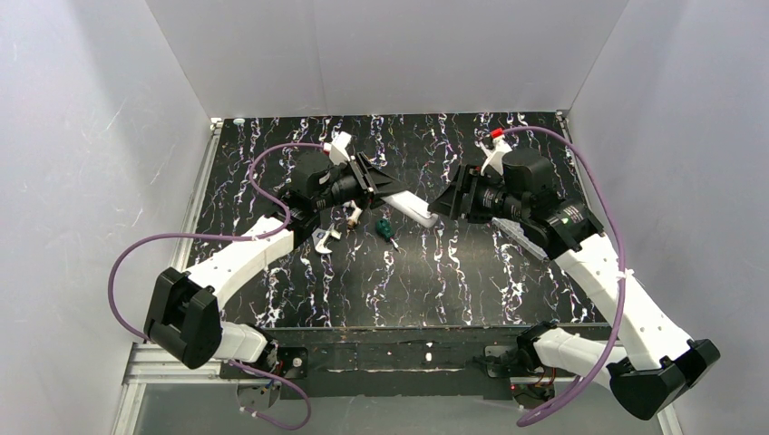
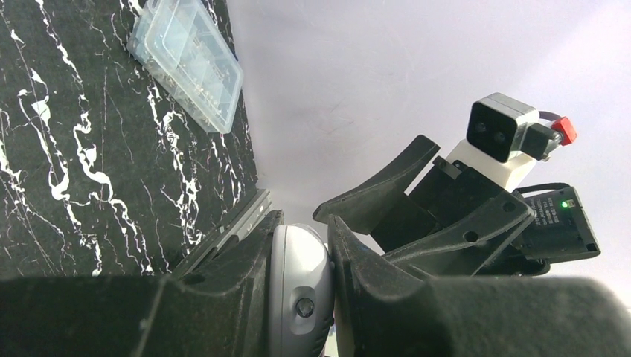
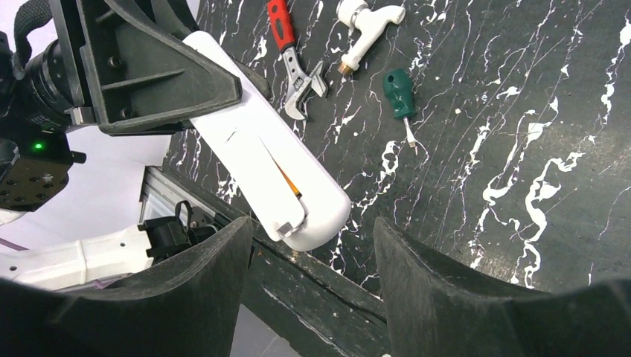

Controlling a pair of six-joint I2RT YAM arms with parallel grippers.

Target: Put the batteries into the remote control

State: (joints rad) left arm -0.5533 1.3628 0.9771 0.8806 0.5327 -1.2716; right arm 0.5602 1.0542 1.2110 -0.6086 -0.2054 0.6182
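The white remote control (image 1: 408, 207) hangs in the air above the table, back side toward the right wrist camera. My left gripper (image 1: 376, 186) is shut on its one end, and in the left wrist view both black fingers press the rounded grey-white remote control (image 2: 300, 286). A thin orange strip of a battery (image 3: 290, 181) shows in the slit beside the back cover (image 3: 257, 175) of the remote control (image 3: 245, 126). My right gripper (image 3: 312, 223) stands open just short of the remote's free rounded end, with nothing between its fingers.
On the black marbled table below lie a red-handled wrench (image 3: 298, 63), a white pipe fitting (image 3: 364, 26) and a green-handled screwdriver (image 3: 399, 93). A clear plastic box (image 2: 186, 59) sits near the right wall. The table's front rail (image 3: 320, 290) runs under the right gripper.
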